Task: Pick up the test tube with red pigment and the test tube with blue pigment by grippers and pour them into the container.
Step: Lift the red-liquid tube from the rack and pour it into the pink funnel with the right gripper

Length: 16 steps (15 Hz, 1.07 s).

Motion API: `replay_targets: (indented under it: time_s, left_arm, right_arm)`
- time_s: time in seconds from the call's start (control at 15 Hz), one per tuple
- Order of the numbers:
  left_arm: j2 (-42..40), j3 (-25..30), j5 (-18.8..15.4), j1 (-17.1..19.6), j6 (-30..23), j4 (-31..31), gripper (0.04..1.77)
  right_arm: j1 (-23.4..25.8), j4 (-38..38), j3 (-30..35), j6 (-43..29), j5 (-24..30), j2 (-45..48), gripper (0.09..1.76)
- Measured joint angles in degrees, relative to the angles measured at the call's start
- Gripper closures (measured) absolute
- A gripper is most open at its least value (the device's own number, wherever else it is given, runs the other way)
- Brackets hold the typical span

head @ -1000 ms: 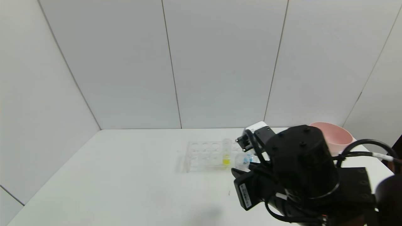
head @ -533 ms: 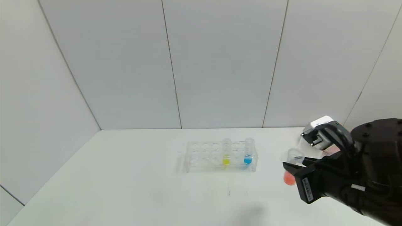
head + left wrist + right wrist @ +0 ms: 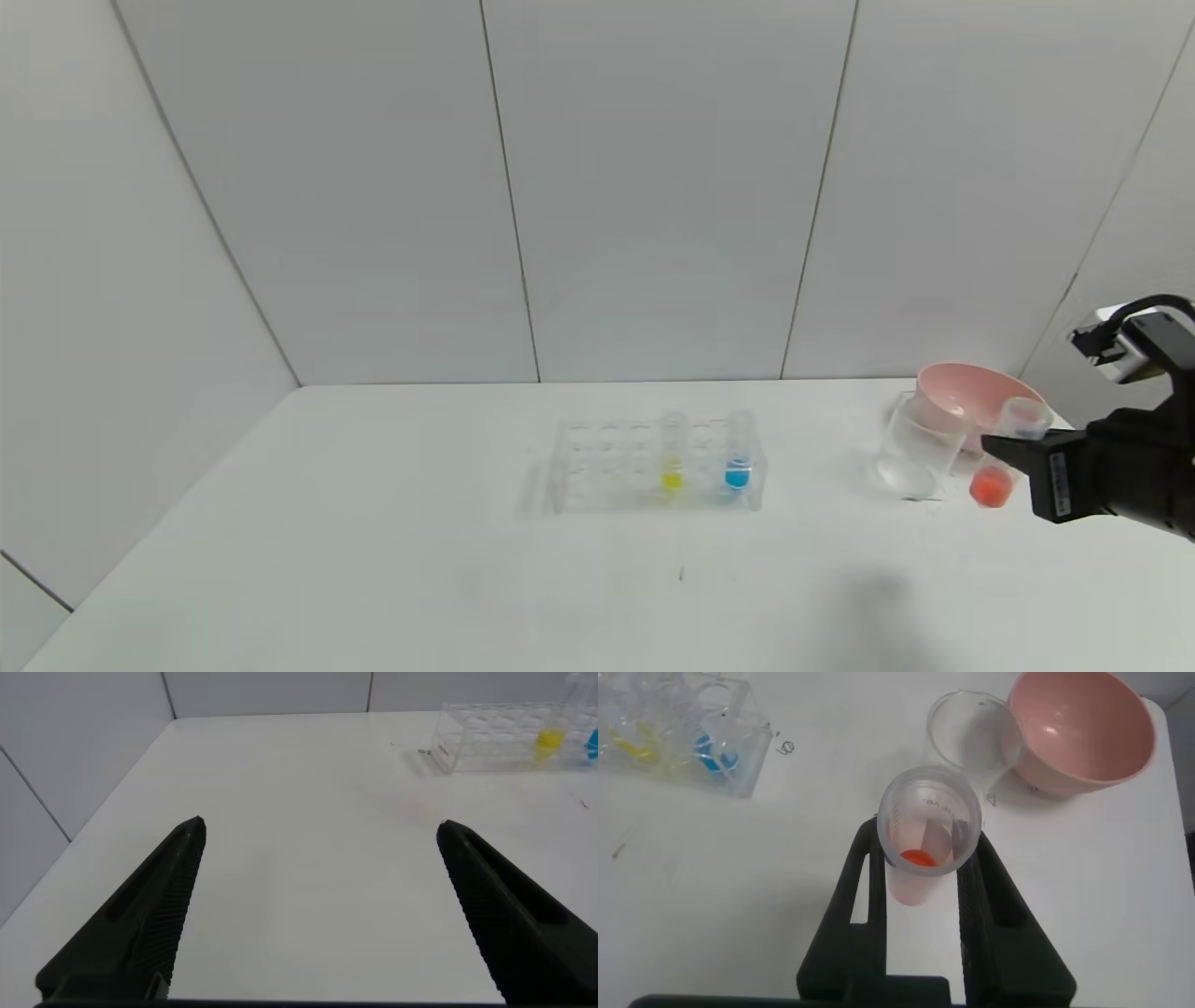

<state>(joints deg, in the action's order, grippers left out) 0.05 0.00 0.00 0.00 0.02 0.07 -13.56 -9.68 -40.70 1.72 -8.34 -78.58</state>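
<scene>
While the right tool (image 3: 1013, 457) is pinching the test tube with red pigment (image 3: 1004, 457) just right of the container (image 3: 910, 453), the blue tube (image 3: 738, 457) is standing in the rack (image 3: 653, 464); the left tool (image 3: 318, 905) is hanging spread over the tabletop (image 3: 373, 523).

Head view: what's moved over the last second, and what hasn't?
The right gripper, shut on the test tube with red pigment, swung from the tube rack rightward to beside the container, the tube still upright. The test tube with blue pigment, the yellow tube and the pink bowl stayed put. The left gripper hangs open, away.
</scene>
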Motion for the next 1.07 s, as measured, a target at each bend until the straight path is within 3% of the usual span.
replay_targets:
  time_s: [0.27, 0.53, 1.07]
  left_arm:
    - [0.00, 0.00, 0.00, 0.00, 0.00, 0.00, 0.05]
    - [0.00, 0.00, 0.00, 0.00, -0.02, 0.00, 0.05]
    - [0.00, 0.00, 0.00, 0.00, 0.00, 0.00, 0.05]
  right_arm:
    - [11.85, -0.22, 0.05, 4.00, 7.47, 0.44, 1.35]
    - [19.36, -0.44, -0.61, 7.94, 11.23, -0.13, 1.35]
    - [19.88, -0.77, -9.26, 10.54, 11.37, -8.70, 1.35]
